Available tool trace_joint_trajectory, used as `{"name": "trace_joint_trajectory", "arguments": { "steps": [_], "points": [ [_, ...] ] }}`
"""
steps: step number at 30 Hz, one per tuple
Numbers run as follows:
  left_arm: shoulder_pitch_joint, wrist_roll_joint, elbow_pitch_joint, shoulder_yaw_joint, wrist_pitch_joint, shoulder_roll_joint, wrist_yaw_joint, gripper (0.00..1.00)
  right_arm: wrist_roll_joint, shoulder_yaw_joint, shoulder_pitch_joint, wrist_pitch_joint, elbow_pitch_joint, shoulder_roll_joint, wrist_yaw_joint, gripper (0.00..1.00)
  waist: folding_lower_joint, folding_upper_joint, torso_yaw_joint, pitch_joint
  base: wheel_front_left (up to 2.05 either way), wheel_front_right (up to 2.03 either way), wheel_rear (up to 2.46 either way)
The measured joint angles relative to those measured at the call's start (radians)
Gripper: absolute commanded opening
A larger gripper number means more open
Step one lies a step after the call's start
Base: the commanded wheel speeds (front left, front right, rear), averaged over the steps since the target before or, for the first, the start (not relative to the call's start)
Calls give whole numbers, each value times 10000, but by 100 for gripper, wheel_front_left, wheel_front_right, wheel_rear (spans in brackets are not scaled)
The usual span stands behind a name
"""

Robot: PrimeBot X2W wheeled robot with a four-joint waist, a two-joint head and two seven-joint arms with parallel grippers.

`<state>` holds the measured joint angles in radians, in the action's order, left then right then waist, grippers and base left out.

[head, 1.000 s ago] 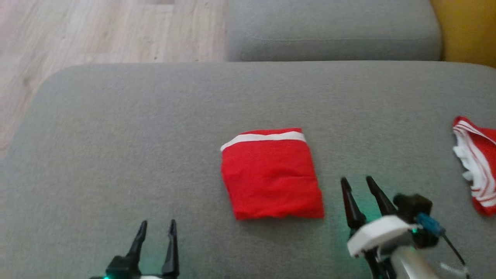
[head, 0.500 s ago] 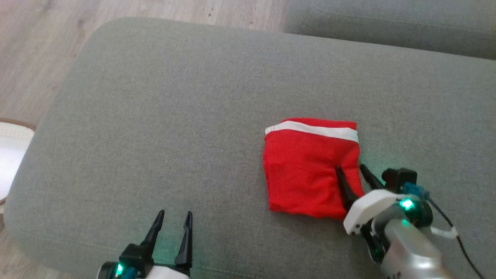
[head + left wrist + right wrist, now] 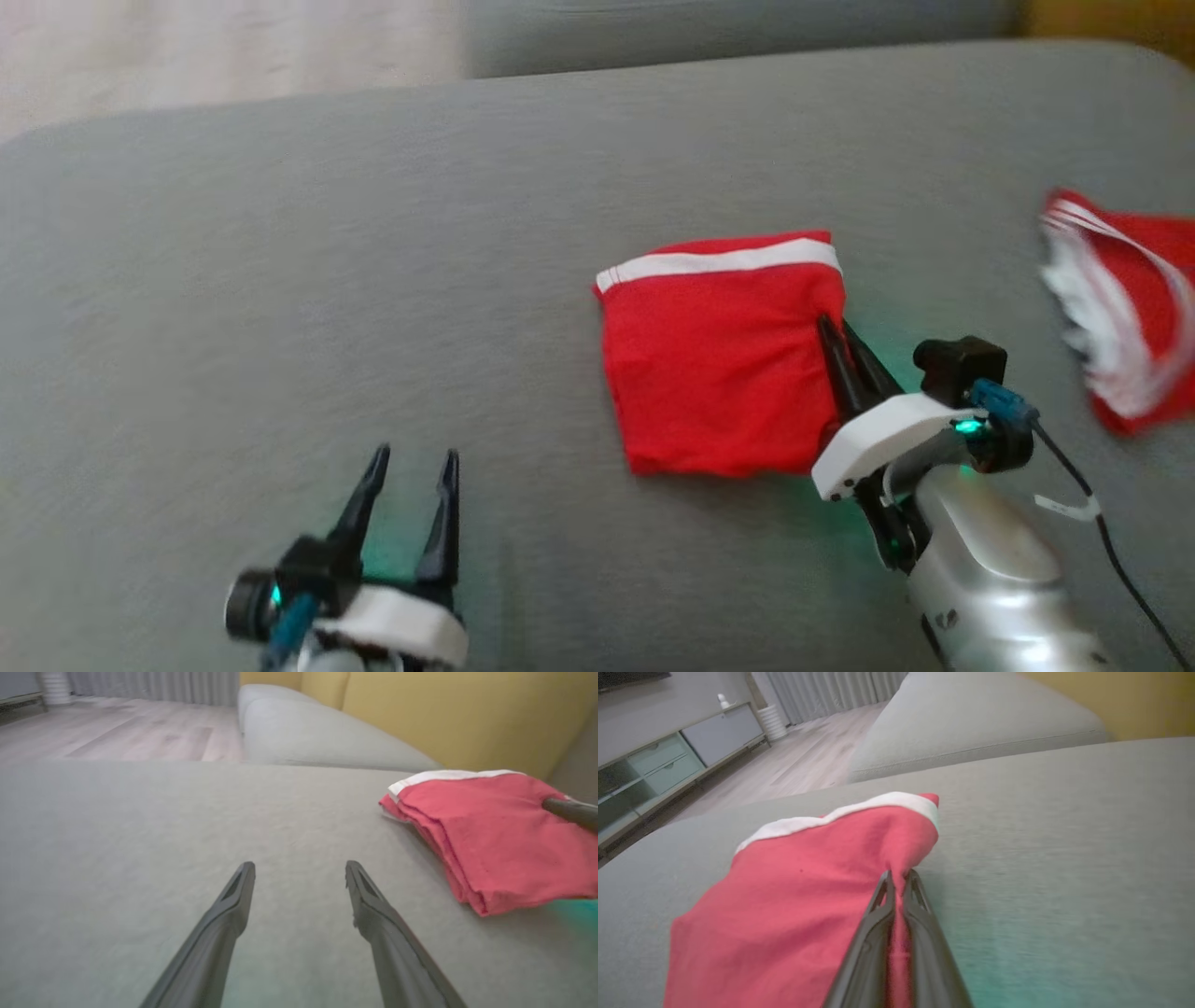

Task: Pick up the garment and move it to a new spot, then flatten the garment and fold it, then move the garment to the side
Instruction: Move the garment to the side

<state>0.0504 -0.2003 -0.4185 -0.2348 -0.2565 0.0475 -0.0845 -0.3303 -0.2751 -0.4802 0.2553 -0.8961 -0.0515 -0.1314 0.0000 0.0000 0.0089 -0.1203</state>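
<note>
Since the garment [image 3: 714,364] lies folded into a compact square, your right pincer [image 3: 836,325] is found clamped on the edge nearest it, both dark fingers pressed together with a pinch of red cloth between them. You have taken the side edge rather than the middle; I judge this is so the whole stack can be drawn sideways without opening its layers. Cloth just beside the tips is puckered and slightly raised, while the remainder rests flat on the grey cushion [image 3: 280,280], spreading away from the pincer toward your left arm. A white band [image 3: 719,261] runs along the garment's far edge, beyond the fingertips. On the pincer's opposite side, well apart, lies a crumpled red-and-white cloth [image 3: 1120,308], untouched. Your left pincer [image 3: 415,454] stands with fingers spread and nothing between them, low over bare cushion, across the garment from the right pincer and nearer the robot; I judge it is held clear because one arm suffices here. Finding: folding appears complete and the move to the side remains. Caution: a single pinch may let lower layers trail or unfold.
</note>
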Motion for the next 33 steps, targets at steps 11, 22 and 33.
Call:
{"name": "trace_joint_trajectory", "arguments": {
  "steps": [11, 22, 33],
  "points": [
    [1288, 267, -40, -382, 0, -10, -232, 100, -221, -293, 184, 0, 1051, -33, 0, 0, 0, 0, -3950, -265, 0, 0, 0],
    [1665, 445, -297, -677, 0, -23, -395, 100, 936, 142, -197, 0, 1189, -27, 0, 0, 0, 0, -4922, -1038, 0, 0, 0],
    [1661, 416, -305, -671, -2, -15, -405, 100, 3937, 3057, -3549, -217, -813, -2546, 0, 13, 0, 0, -3165, -1409, 0, 0, 0]
  ]
}}
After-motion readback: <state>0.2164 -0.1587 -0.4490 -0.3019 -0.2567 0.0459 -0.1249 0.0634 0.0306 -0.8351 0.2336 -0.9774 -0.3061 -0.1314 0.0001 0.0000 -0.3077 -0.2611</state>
